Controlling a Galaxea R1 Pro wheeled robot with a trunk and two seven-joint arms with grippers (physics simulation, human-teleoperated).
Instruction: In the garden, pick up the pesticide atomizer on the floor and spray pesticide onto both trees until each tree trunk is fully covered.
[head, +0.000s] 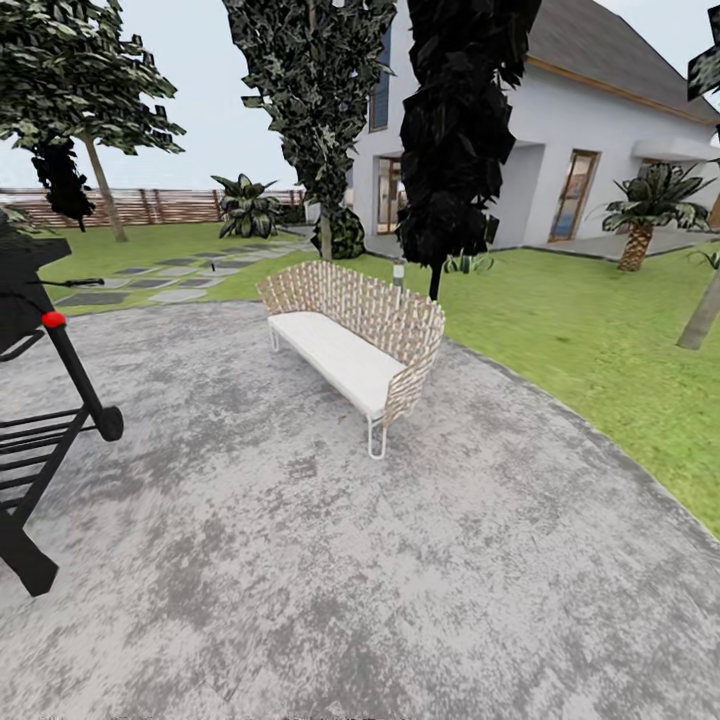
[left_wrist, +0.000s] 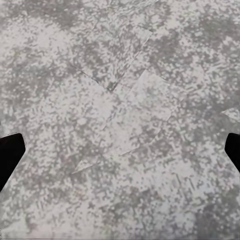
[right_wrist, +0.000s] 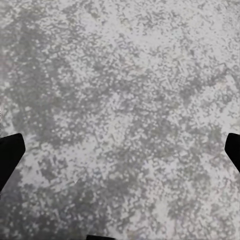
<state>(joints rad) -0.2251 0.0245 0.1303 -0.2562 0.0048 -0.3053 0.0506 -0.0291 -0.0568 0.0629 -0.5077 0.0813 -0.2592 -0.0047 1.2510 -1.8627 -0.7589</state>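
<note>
Pesticide atomizer nowhere near the wicker bench on the grey patio; the search is on. Both pincers hang released, empty; next, scanning the lawn beyond.

Of my left fingers I see just two dark tips at the picture's sides over the speckled grey paving; the rest is cut off. My right fingers are the same, two dark corners and no more. From my head, the black metal barbecue cart with a red knob is cut by the left edge. The white house with a grey roof runs off the right side. The tall dark-leaved tree loses its top at the edge and hides part of the house. The brown slat fence is far and blurry.
</note>
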